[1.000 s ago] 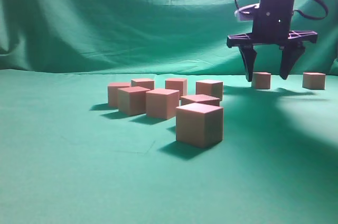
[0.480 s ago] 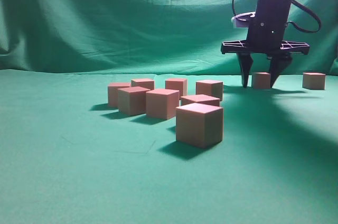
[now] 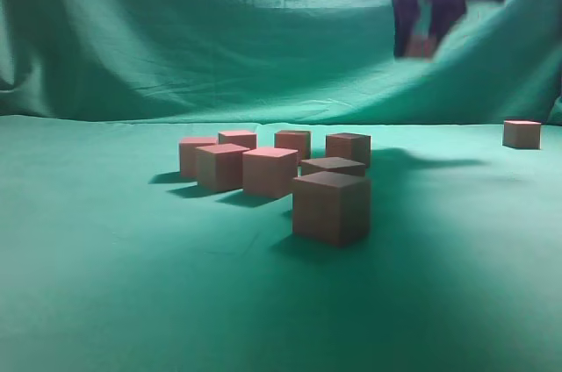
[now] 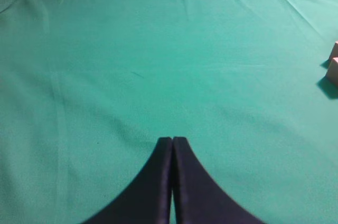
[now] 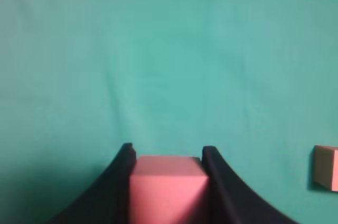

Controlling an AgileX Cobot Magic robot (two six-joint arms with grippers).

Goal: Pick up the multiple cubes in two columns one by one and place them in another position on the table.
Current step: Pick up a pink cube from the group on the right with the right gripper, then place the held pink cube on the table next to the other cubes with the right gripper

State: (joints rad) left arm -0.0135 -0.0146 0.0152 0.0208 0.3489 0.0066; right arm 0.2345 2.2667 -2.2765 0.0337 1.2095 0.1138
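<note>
Exterior view, from left to right: a group of eight cubes (image 3: pixel 272 170) stands on the table (image 3: pixel 105 302), in rows that run away from the camera, faces upright. High at the upper right, the right gripper (image 3: pixel 423 46) hangs blurred, its fingers closed on one cube (image 5: pixel 168 187), which sits square between them, top face level. A single cube (image 3: pixel 522 133) rests far right. The left gripper (image 4: pixel 172 145) has its fingers pressed together, holding nothing.

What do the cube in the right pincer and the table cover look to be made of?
Cube: matte pinkish faces, sharp edges, no grain showing; probably painted wood or dense foam, can't tell which. Table cover: green woven cloth, going by its soft creases and lack of shine.
</note>
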